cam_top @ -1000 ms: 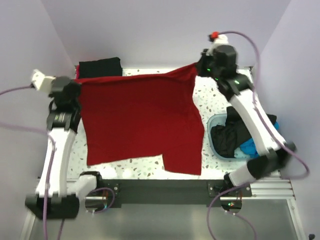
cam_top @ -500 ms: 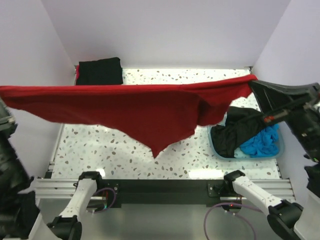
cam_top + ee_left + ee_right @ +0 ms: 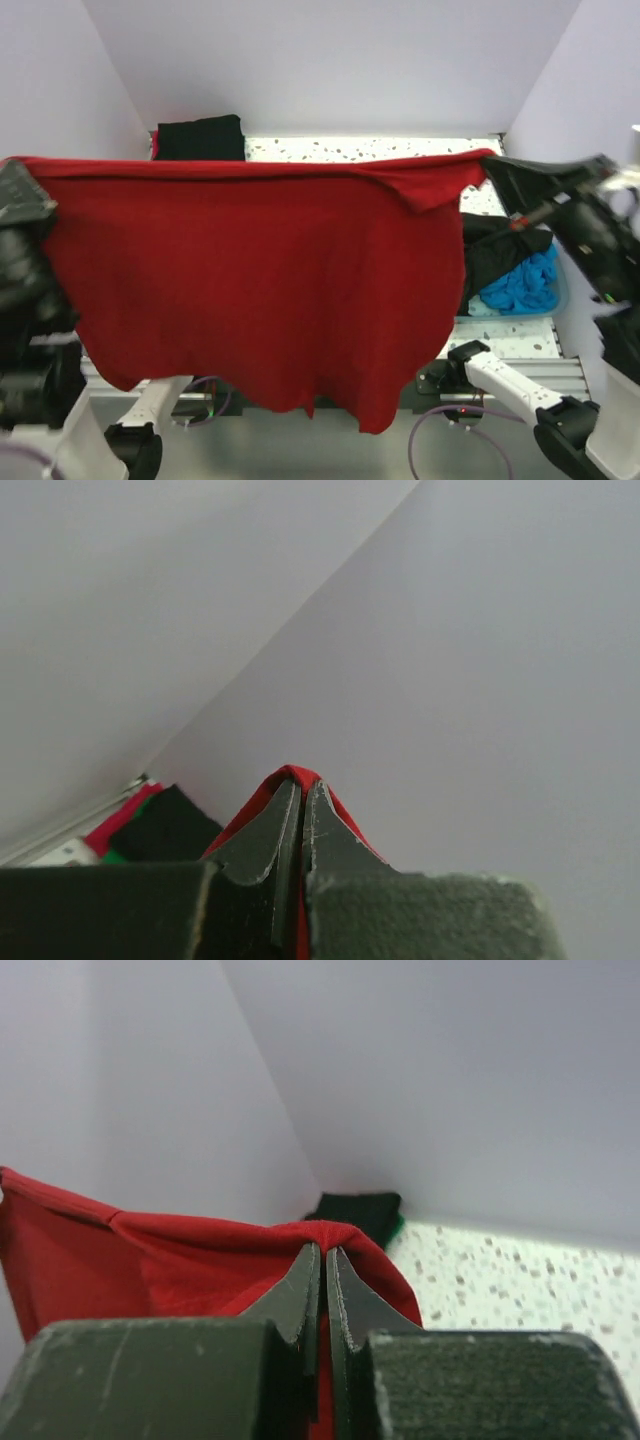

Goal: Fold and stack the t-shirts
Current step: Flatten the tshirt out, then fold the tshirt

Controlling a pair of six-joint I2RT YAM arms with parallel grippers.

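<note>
Pale lilac walls, white speckled bench.

Top view: the dark red cotton t-shirt is off the bench, stretched wide in the air between the two arms. Its top edge is roughly level and the body hangs like a curtain, hiding most of the bench and part of the left arm's base. The left hand has the top left corner and the right hand the top right corner. A small flap folds over just beside the right one. A folded black t-shirt sits at the far left corner of the bench. A translucent teal plastic basin on the right side holds a crumpled black t-shirt and a crumpled blue t-shirt.

Left wrist view: fingers fully closed, red cloth clamped between them and peaking over the tips. Beyond them is the folded black shirt, with a red fabric edge and a green fabric edge showing beside it.

Right wrist view: fingers pressed together on red cloth. The shirt's top edge runs off to the left, taut. The black fold is visible at the far corner.
</note>
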